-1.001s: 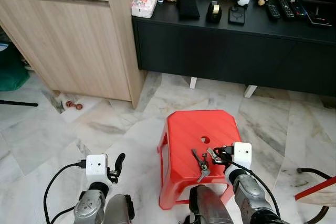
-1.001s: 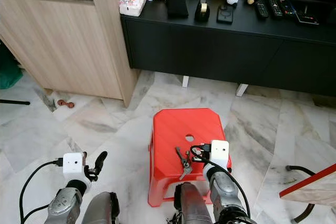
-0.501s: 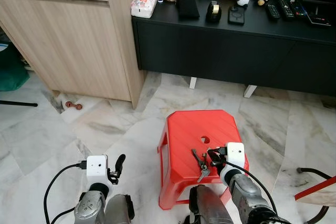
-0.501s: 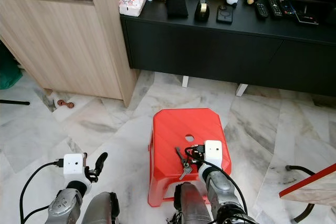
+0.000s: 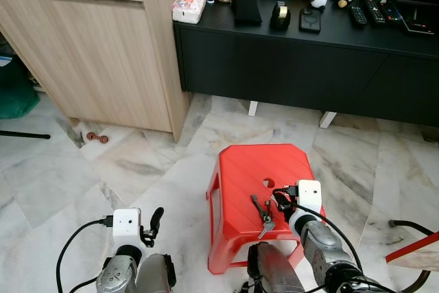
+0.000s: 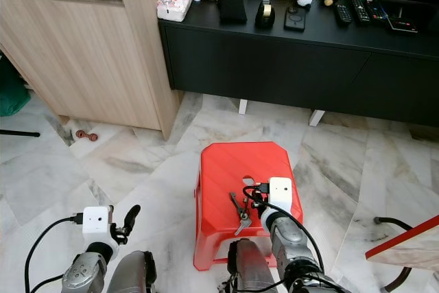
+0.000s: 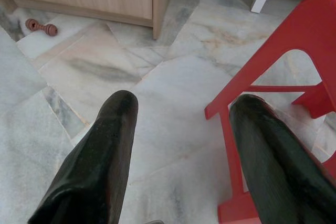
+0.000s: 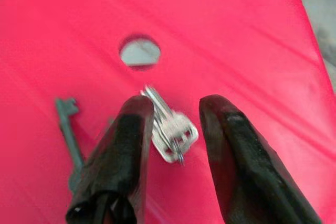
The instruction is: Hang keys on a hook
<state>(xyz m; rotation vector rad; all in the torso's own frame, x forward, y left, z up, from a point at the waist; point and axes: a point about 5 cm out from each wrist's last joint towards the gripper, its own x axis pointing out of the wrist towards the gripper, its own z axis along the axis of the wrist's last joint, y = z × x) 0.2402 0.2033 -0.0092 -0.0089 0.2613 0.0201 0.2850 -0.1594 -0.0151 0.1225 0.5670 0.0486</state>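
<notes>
A bunch of keys (image 5: 263,212) lies on the red plastic stool (image 5: 240,169), near its round hole. In the right wrist view the silver keys (image 8: 170,127) lie between my right gripper's (image 8: 176,116) two black fingers, with a dark long key (image 8: 68,124) off to one side. The right gripper (image 5: 280,200) hovers low over the stool's top, open around the keys. My left gripper (image 7: 181,114) hangs open above the marble floor, beside the stool's leg (image 7: 231,145). No hook can be seen.
A black low cabinet (image 5: 309,66) with toys, remotes and a tissue pack (image 5: 188,5) stands behind the stool. A wooden cupboard (image 5: 89,46) fills the left. A small brown dumbbell-shaped toy (image 5: 96,138) lies on the floor. A red-edged object (image 5: 411,248) sits at lower right.
My right gripper has barely moved over the stool's top, keeping its fingers near the silver keys. The left arm has sunk slightly.
</notes>
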